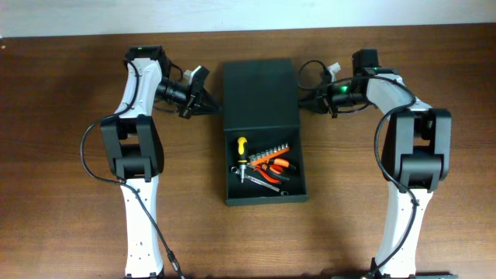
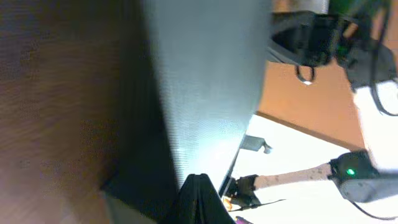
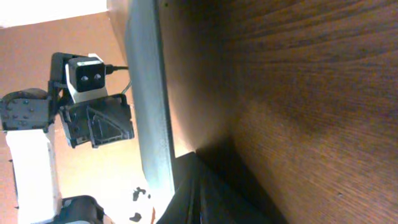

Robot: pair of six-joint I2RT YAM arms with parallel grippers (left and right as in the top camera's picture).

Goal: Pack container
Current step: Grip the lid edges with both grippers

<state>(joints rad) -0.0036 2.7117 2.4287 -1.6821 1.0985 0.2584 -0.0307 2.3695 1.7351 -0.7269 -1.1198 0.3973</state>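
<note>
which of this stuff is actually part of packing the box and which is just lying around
Part of the job:
container, its open lid
yellow-handled screwdriver, orange-handled pliers and row of bits, inside it
left gripper and right gripper, both shut, at the lid's sides

Just there:
wooden table
black cable by the left arm

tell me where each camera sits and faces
Overhead: above the table, looking down on the open container; left arm, right arm show.
Left wrist: beside the lid, facing the right arm; left end effector at bottom.
Right wrist: opposite side, facing the left arm; right end effector at bottom.
Shared: both wrists see the lid.
</note>
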